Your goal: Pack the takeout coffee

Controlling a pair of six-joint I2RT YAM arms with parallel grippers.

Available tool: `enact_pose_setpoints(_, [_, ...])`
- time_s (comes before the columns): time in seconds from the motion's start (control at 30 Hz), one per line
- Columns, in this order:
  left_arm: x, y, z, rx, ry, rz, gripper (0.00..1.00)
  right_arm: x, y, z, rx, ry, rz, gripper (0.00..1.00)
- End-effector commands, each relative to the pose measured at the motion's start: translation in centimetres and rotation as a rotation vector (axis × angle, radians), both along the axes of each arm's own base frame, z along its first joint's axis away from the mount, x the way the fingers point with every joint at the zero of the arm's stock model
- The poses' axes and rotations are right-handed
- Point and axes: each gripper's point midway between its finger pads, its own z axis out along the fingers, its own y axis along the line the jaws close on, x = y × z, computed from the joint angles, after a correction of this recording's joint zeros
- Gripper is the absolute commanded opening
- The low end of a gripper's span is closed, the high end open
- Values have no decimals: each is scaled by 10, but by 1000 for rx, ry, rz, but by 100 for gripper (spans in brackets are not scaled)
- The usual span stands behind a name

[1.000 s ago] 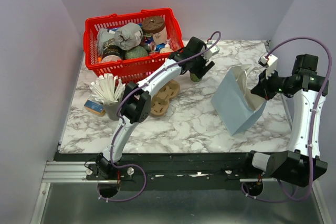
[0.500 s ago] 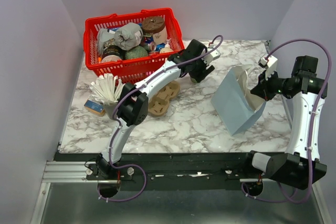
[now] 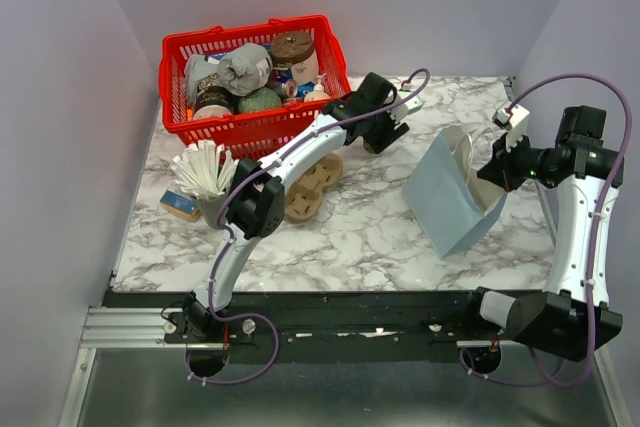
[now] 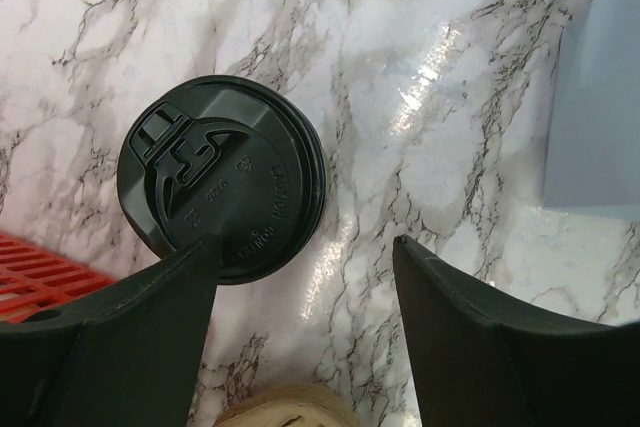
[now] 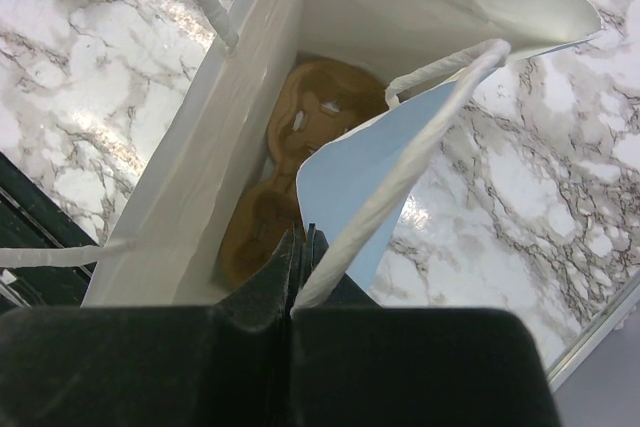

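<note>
The takeout coffee (image 4: 220,177) stands on the marble table, seen from above as a round black lid; its green wall does not show. My left gripper (image 4: 305,247) is open and hovers above it. The lid lies left of the gap, partly behind the left finger (image 4: 120,337). In the top view the left gripper (image 3: 383,130) hides the cup. My right gripper (image 5: 300,247) is shut on the white twisted handle (image 5: 400,177) of a light blue paper bag (image 3: 450,197) and holds it open. A brown cardboard carrier (image 5: 290,157) lies inside the bag.
A red basket (image 3: 250,129) full of items stands at the back left. A grey cup of white stirrers (image 3: 205,175) and a second brown carrier (image 3: 310,185) sit in front of it. The carrier's edge shows in the left wrist view (image 4: 280,409).
My left gripper has shifted slightly over the cup at the back of the table. The right gripper and the bag have barely moved.
</note>
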Motion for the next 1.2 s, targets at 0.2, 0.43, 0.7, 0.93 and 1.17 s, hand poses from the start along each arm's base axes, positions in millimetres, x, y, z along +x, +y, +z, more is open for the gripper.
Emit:
enact_pose_setpoints(0.2, [16,-1,11,5,-76,34,89,-1,-3,-16,13,59,-26,1])
enact_pose_setpoints(0.43, [31,-5,23,-27,-131,73,99,1,-5,-18,11,65,-27,1])
enact_pose_setpoints(0.7, [36,-3,-17,25,-79,98,99,5,-4,-17,27,76,-30,0])
enact_pose_setpoints(0.93, [35,-1,-25,26,-53,112,99,5,-4,-16,31,78,-33,1])
enact_pose_setpoints(1.17, [26,2,-16,16,-50,87,89,8,-4,-16,37,69,-41,1])
